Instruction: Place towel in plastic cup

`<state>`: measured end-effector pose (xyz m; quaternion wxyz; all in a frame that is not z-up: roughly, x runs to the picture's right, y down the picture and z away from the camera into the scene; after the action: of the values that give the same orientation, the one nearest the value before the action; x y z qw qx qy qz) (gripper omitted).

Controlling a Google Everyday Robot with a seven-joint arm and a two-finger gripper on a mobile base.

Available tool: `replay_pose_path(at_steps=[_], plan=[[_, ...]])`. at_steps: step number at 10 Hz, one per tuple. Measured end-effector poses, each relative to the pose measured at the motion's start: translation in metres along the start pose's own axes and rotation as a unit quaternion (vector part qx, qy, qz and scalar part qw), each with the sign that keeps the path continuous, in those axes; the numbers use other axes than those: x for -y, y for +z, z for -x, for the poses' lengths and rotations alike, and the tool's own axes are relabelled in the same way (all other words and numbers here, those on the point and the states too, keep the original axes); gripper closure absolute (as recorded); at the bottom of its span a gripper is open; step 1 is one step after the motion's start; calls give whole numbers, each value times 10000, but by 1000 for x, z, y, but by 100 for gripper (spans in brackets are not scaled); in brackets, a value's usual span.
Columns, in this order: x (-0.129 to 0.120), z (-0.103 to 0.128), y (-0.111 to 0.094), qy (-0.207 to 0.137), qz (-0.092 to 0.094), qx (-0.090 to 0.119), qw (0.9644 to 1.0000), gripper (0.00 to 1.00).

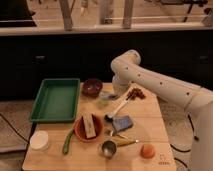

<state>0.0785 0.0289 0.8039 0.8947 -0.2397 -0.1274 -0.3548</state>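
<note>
From where I stood, the wooden desk (150, 120) took up the lower half of the frame. The robot's white arm (160, 87) came in from the right edge, bent at its elbow and dropped toward the middle of the far side of the desk. A flat green plastic tray (52, 120) lay at the left. An orange bowl (77, 130) sat below centre and a dark maroon bowl (92, 87) sat just right of the tray's far corner. Neither bowl was involved in the job.

The small translucent yellow-green plastic cup (103, 98) was near the centre, just below and to the right of the maroon bowl. The hand (112, 93) was raised above the desk, at the cup's right rim, its fingers pressed together. I could not tell whether they were pinching the towel.

I could not judge how far along the job was, because I could not tell whether the blue-grey towel sat inside the cup. If it did not, it remained to be put in.
</note>
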Motion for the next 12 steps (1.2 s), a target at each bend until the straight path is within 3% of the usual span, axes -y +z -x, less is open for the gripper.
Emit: replay_pose_path(at_steps=[5,12], plan=[[25,-5,9,-187,-106,52,9998,99],[40,-11,27,-278,-221,166,9992,99]])
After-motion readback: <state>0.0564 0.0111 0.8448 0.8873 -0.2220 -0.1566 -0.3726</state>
